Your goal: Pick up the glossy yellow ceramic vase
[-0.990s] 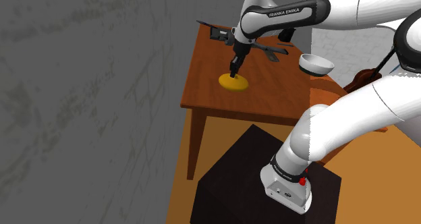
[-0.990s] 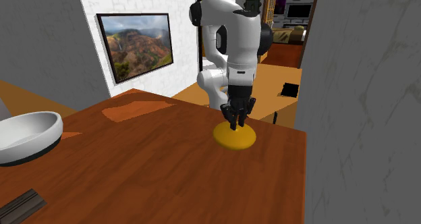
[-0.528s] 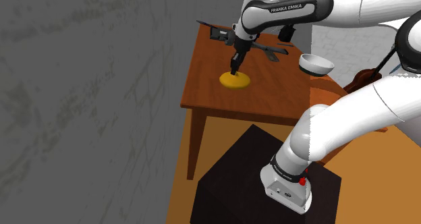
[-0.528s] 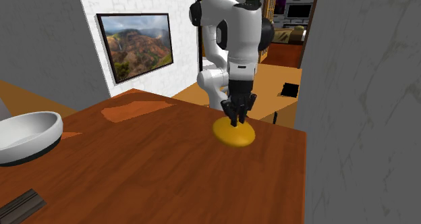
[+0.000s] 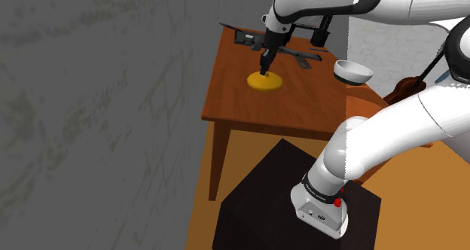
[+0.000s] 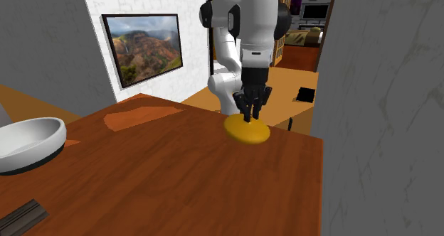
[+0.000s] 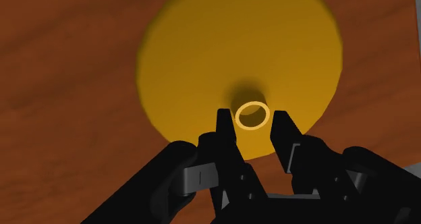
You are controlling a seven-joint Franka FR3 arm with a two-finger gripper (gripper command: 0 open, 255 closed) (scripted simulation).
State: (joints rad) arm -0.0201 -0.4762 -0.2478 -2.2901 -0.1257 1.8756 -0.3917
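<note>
Wooden table (image 5: 235,98) carries everything but the vase. The white arm (image 5: 392,135) reaches over it from the black stand (image 5: 256,203).

White bowl (image 6: 28,143) sits well apart from the work, toward the second exterior view's left. A dark long-handled tool (image 5: 295,56) lies on the table just beyond the gripper. The grey wall (image 6: 384,128) runs close along the table edge. My read is that none of it blocks a straight lift.

Yellow vase (image 7: 202,54) has a wide, flat body and a narrow neck, and hangs just above mid-table near the wall-side edge.

The gripper (image 7: 251,119) points straight down over the vase. Its fingers (image 7: 222,125) are nearly together, clamped on the neck rim from both sides.

Status: the grasp looks done. The base is clear of the wood, slightly raised. What's left is holding it up. The thin neck is the only contact, so there's a risk of swing or slip.
</note>
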